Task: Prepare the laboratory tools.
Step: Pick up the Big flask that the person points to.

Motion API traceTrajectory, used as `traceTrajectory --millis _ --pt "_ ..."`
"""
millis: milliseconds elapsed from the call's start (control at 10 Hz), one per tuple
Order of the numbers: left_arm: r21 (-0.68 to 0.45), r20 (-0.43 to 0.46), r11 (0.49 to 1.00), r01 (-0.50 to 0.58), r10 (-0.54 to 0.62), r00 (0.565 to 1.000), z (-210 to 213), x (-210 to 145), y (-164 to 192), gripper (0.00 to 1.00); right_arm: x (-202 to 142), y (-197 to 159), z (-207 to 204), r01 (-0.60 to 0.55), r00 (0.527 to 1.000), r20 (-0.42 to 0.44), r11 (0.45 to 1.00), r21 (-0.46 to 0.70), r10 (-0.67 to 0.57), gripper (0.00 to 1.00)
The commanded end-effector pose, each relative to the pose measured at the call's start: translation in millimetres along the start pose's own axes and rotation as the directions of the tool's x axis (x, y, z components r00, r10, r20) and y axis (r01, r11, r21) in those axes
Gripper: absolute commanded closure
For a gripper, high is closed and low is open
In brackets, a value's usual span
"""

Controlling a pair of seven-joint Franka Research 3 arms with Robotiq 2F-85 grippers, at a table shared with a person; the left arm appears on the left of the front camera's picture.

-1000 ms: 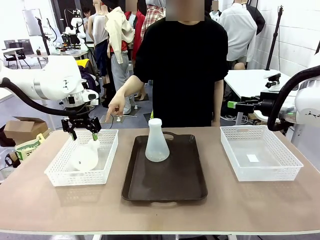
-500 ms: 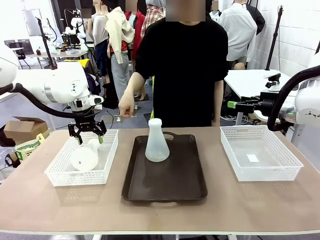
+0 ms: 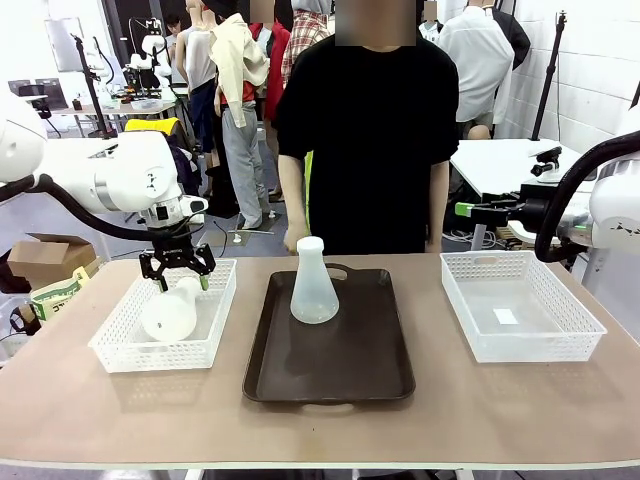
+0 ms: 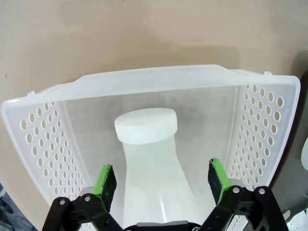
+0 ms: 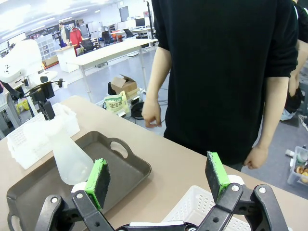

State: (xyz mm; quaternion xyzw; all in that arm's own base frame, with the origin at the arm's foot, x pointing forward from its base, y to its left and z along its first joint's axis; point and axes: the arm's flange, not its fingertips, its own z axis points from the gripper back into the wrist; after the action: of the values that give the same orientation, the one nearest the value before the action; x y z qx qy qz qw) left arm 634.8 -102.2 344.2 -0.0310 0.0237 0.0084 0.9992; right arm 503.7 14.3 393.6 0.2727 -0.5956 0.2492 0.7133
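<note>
Left end effector [image 4: 161, 183], jaws apart, straddles the tilted frosted-white conical flask [image 4: 148, 159] in the white perforated plastic basket [image 4: 48, 144]. The slick taper may squirt out on closing.

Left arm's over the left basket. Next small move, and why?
Probably ease the left gripper down a little and close on the flask. Its green pads stand open either side of the flask, which lies tilted in the white mesh basket, with gaps showing; the second flask already stands on the brown tray.
</note>
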Motion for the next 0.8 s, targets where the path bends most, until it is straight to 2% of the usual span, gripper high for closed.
traceTrajectory --millis 0,700 --pt "-0.012 0.020 0.999 -0.033 0.033 0.999 -0.6 7.2 0.3 0.00 0.1 0.0 0.3 -0.007 1.000 -0.010 1.000 0.003 0.007 0.00" --pt "-0.014 0.038 0.999 -0.039 0.039 0.999 -8.2 16.5 5.6 0.00 0.1 0.0 0.3 -0.007 1.000 -0.010 1.000 0.003 0.007 0.00"
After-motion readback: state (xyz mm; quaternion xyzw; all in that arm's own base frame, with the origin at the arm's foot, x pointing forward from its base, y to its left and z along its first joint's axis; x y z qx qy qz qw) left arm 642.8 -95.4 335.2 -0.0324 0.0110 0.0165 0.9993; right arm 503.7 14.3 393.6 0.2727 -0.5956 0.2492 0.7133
